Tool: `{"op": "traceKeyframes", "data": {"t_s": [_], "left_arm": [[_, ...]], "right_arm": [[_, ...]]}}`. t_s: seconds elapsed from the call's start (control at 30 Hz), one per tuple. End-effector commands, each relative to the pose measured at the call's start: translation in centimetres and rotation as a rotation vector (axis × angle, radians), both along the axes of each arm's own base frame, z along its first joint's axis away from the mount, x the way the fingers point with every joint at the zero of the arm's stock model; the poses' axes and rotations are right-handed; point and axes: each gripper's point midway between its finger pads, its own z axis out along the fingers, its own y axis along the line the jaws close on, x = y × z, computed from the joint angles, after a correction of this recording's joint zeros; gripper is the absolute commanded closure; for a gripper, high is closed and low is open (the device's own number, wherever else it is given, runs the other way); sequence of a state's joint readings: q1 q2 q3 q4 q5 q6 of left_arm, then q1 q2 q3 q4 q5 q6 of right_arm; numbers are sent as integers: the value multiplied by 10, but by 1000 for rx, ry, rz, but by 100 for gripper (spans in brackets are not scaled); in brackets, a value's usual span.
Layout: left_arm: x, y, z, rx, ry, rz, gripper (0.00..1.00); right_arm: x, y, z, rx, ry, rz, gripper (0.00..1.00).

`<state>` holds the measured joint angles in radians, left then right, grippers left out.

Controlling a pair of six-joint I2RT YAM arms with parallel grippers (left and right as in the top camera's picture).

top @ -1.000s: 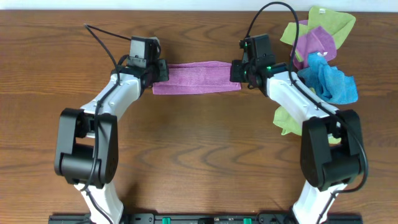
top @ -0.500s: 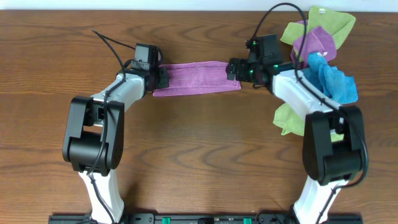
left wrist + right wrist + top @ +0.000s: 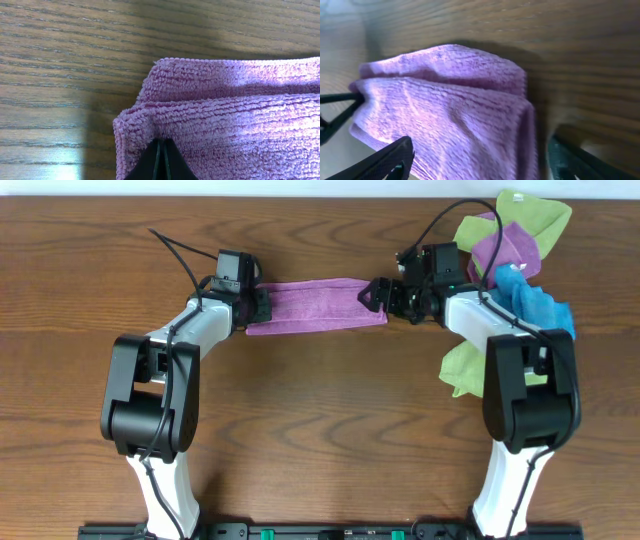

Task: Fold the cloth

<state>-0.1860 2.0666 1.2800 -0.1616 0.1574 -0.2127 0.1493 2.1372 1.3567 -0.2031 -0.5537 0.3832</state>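
The cloth (image 3: 315,304) is a lilac towel folded into a narrow strip, lying flat across the back middle of the wooden table. My left gripper (image 3: 258,305) is shut on top of its left end; in the left wrist view the closed tips (image 3: 161,150) press on top of the cloth (image 3: 225,115). At the strip's right end my right gripper (image 3: 378,292) stands open. In the right wrist view its jaws (image 3: 480,162) are spread wide on either side of the cloth's folded end (image 3: 450,100), without gripping it.
A heap of other cloths lies at the back right: a green one (image 3: 520,215), a smaller purple one (image 3: 505,248), a blue one (image 3: 530,310). Another green cloth (image 3: 460,370) lies beside the right arm. Bare wood table (image 3: 320,430) stretches in front of the strip.
The right gripper has opened, let go of the cloth's right end and moved down a little. The left arm shifted slightly early on, still shut on top of the left end.
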Motion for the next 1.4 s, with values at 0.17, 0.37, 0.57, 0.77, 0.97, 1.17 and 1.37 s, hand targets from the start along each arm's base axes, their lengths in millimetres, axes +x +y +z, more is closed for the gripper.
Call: {"op": "traceKeyframes", "data": {"t_s": [0.17, 0.37, 0.57, 0.77, 0.97, 1.17, 1.37], "left_arm": [[1, -4, -5, -21, 12, -8, 94], [19, -1, 45, -39, -108, -4, 94], [24, 6, 146, -59, -306, 9, 94], [-4, 13, 198, -61, -343, 13, 94], [-28, 17, 204, -52, -289, 12, 94], [-39, 17, 206, -54, -265, 8, 94], [-43, 16, 206, -61, -253, 5, 94]], "right_arm": [[-19, 37, -22, 59, 84, 59, 42], [-6, 20, 1, 73, 80, 26, 99], [1, -36, 45, -193, 64, -52, 99], [-17, -78, 69, -544, 118, -72, 99], [-14, -32, 64, -609, 29, 31, 99], [-17, 14, 32, -705, -17, 126, 99], [-11, 43, 13, -691, -64, 160, 99]]}}
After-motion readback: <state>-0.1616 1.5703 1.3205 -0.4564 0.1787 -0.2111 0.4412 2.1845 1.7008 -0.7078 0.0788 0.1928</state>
